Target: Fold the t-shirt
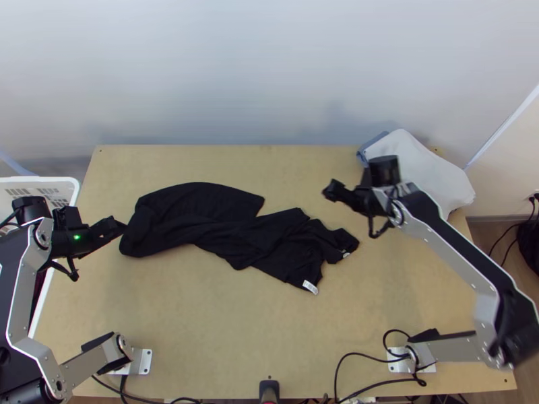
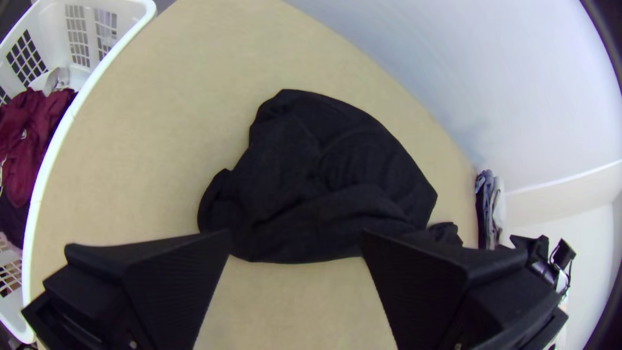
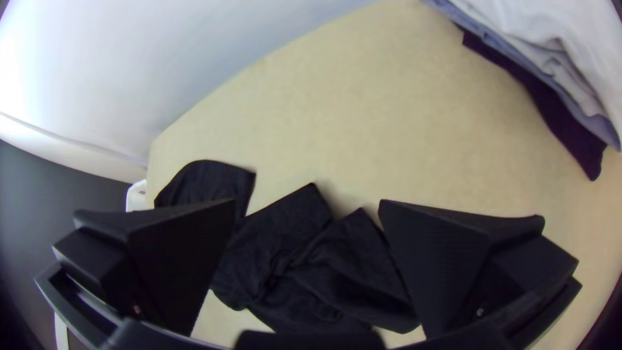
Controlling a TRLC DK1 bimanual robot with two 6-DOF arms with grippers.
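A black t-shirt (image 1: 202,219) lies bunched and twisted across the table, its wide part at the left and its narrower crumpled part, with white tags, at the right. My left gripper (image 1: 116,227) is at the shirt's left end; in the left wrist view the left gripper (image 2: 296,240) stands open, the cloth (image 2: 324,175) beyond its fingers. To the right of and above the shirt's right end in the top view is my right gripper (image 1: 330,190). It is open in the right wrist view, the right gripper (image 3: 308,204) having the crumpled cloth (image 3: 311,266) between and beyond its fingers, not gripped.
A white basket (image 2: 48,152) with dark red clothing (image 2: 32,129) stands at the table's left edge. At the back right corner lies a stack of folded cloths (image 1: 421,168), white on top, close to the right arm. The wall rises behind the table.
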